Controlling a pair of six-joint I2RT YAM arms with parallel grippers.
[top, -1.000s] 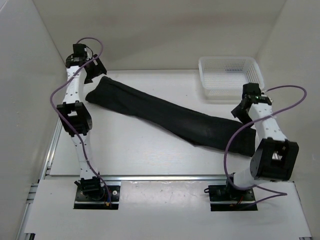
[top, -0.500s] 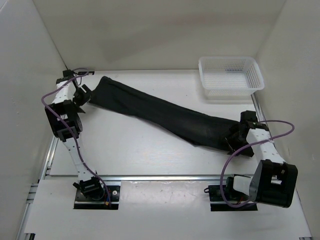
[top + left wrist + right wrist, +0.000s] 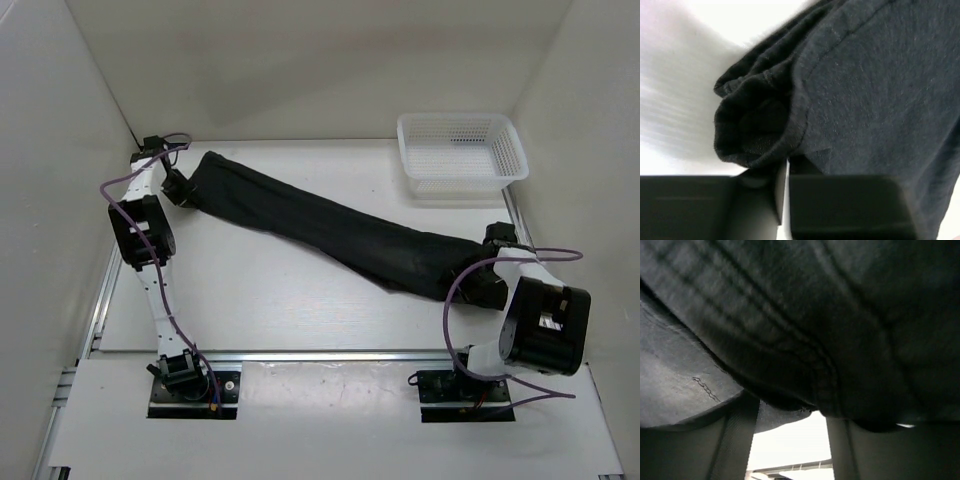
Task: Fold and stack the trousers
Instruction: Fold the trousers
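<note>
The black trousers (image 3: 330, 230) lie stretched out diagonally on the white table, from the far left to the near right. My left gripper (image 3: 180, 188) is at their far-left end. In the left wrist view its jaws (image 3: 786, 167) are shut, with the rolled hem of the trousers (image 3: 760, 130) pinched at their tips. My right gripper (image 3: 487, 285) is low at the near-right end. In the right wrist view its jaws (image 3: 790, 410) stand apart, the trousers (image 3: 815, 305) drape over the fingertips, and white table shows between the fingers.
A white mesh basket (image 3: 460, 155) stands at the far right corner of the table (image 3: 260, 290). White walls close in on the left, back and right. The arm bases sit on a rail along the near edge.
Both arms have come down from above to the two ends of the trousers. The left jaws have shut on the hem. The right jaws have narrowed around the cloth.
</note>
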